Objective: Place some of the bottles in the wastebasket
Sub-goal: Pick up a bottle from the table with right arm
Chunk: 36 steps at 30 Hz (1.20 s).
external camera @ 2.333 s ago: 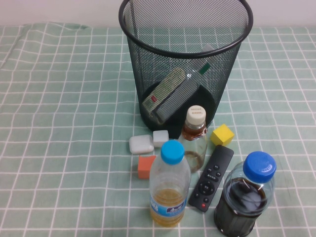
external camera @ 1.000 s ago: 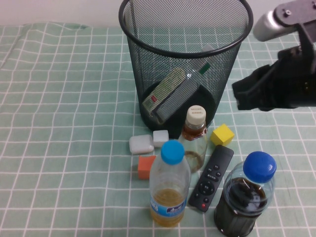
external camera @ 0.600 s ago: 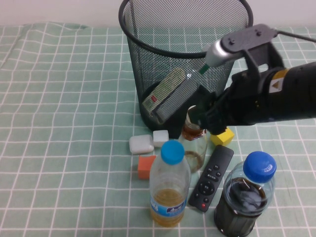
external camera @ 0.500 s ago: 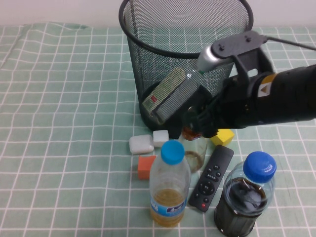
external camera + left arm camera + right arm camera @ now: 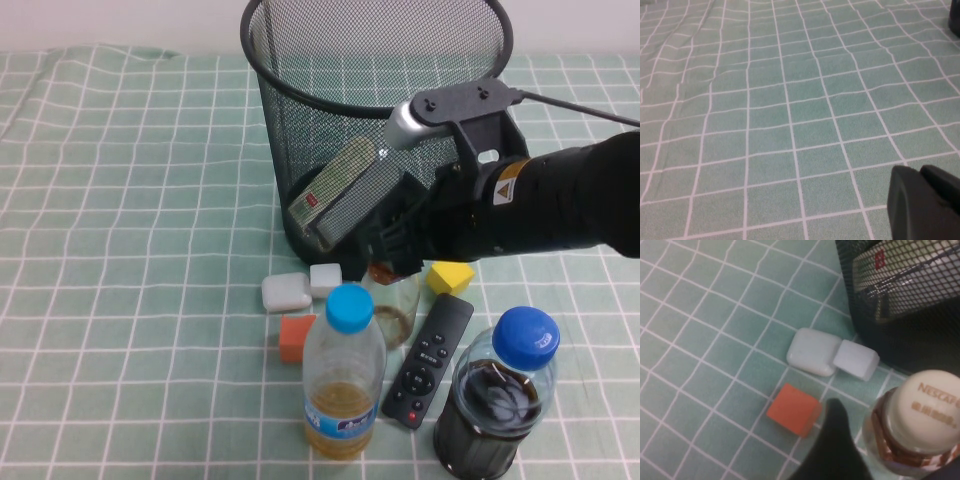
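The small clear bottle with a cream cap and brownish liquid stands upright just in front of the black wire-mesh wastebasket. My right gripper reaches in from the right. It is open and low over this bottle, with one finger beside the neck and the other at the far side. The bigger clear bottle lies slanted inside the wastebasket, its cap hidden by my right arm. My left gripper is shut and empty over bare cloth, out of the high view.
A blue-capped bottle of yellow liquid and a squat blue-capped bottle of dark liquid stand in front. A black remote lies between them. An orange cube, two white blocks and a yellow cube lie round the small bottle.
My right arm has come in from the right and moved left and down, bringing its gripper over the cream-capped bottle. No bottle has moved.
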Each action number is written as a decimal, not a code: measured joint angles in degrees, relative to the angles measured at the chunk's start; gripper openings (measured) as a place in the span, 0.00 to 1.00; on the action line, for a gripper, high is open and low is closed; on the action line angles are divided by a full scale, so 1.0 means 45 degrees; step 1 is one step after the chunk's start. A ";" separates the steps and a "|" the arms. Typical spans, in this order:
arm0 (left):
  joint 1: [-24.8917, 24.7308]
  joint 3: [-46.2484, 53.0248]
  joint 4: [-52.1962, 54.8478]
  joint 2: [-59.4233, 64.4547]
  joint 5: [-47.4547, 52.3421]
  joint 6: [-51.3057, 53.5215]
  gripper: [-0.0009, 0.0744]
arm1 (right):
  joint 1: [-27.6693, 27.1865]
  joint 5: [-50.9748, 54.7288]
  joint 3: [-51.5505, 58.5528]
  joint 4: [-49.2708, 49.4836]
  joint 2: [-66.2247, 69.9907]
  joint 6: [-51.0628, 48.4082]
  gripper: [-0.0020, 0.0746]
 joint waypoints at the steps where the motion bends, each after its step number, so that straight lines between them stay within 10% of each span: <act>1: 0.0000 0.0000 0.0000 0.0000 0.0000 0.0000 0.01 | 0.0000 -0.0027 0.0000 -0.0024 0.0055 0.0000 0.66; 19: 0.0000 0.0000 0.0000 0.0000 0.0000 0.0000 0.01 | 0.0000 -0.0190 0.0000 -0.0342 0.0418 -0.0469 0.39; 31: 0.0000 0.0000 0.0000 0.0000 0.0000 0.0000 0.01 | 0.0000 -0.0870 0.0000 -0.0740 0.0418 -0.0482 0.43; 36: 0.0000 0.0000 0.0000 0.0000 0.0000 0.0000 0.01 | 0.0000 -0.0765 0.0000 -0.0970 0.0418 -0.0456 0.27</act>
